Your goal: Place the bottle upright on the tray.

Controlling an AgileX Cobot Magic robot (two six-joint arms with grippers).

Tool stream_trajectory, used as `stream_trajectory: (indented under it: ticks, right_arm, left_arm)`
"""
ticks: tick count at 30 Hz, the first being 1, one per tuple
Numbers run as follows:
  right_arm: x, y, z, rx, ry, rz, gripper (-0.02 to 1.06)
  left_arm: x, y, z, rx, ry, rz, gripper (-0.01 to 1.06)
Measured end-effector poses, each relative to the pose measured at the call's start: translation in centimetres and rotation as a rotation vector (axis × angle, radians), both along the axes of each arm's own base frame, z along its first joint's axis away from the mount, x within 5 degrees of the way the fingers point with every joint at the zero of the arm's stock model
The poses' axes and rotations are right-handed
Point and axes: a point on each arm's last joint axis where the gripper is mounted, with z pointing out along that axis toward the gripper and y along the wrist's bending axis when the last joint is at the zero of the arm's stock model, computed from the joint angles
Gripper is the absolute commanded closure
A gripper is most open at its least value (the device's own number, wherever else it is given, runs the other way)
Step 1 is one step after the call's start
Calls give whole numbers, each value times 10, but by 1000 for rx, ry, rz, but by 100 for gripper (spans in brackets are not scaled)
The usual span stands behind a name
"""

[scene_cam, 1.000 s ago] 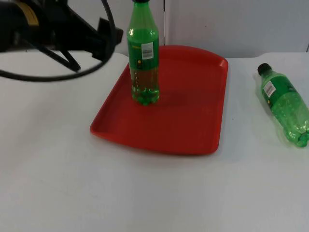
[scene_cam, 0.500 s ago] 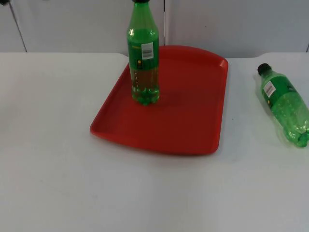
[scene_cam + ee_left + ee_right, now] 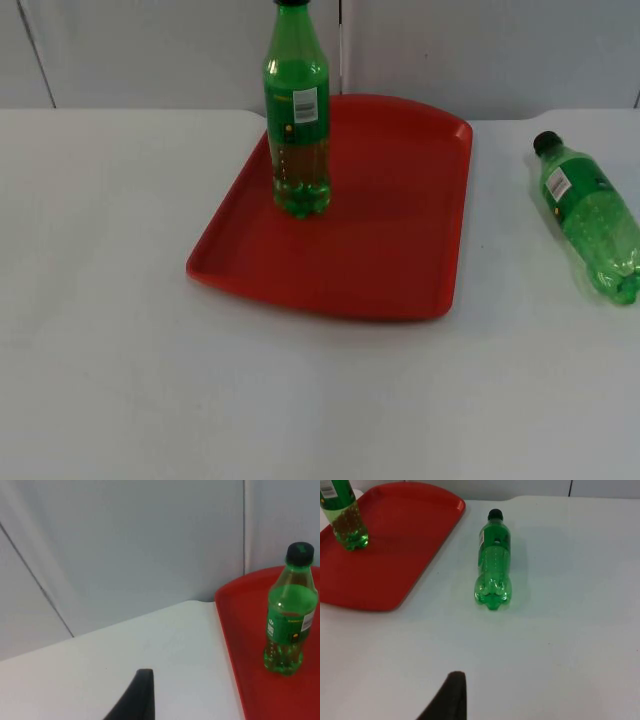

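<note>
One bottle (image 3: 297, 115) stands upright on the tray (image 3: 380, 250), so that part looks done; a second bottle (image 3: 589, 217) lies on its side on the tabletop (image 3: 120, 330), ahead of the right gripper (image 3: 449, 700) and apart from it. The left gripper (image 3: 134, 700) is moving beside the tray, off the standing bottle. I cannot tell either gripper's state.

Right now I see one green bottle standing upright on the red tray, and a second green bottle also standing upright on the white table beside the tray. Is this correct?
Not quite. The second bottle is lying on its side on the table, not standing, as the top view shows. The rest is right: one bottle stands upright on the red tray.
</note>
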Motion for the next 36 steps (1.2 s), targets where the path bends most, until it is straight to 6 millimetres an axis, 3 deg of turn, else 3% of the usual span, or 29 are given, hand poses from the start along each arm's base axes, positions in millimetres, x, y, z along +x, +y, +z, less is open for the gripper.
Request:
stream_trajectory:
  ticks: [12, 24, 36]
  right_arm:
    - [0, 0, 0, 0, 0, 0, -1]
    - [0, 0, 0, 0, 0, 0, -1]
    - [0, 0, 0, -5, -1, 3, -1]
  left_arm:
    - [-56, 16, -7, -38, -49, 8, 0]
    - [-112, 32, -14, 9, 76, 7, 0]
    - [-164, 42, -15, -32, 37, -45, 0]
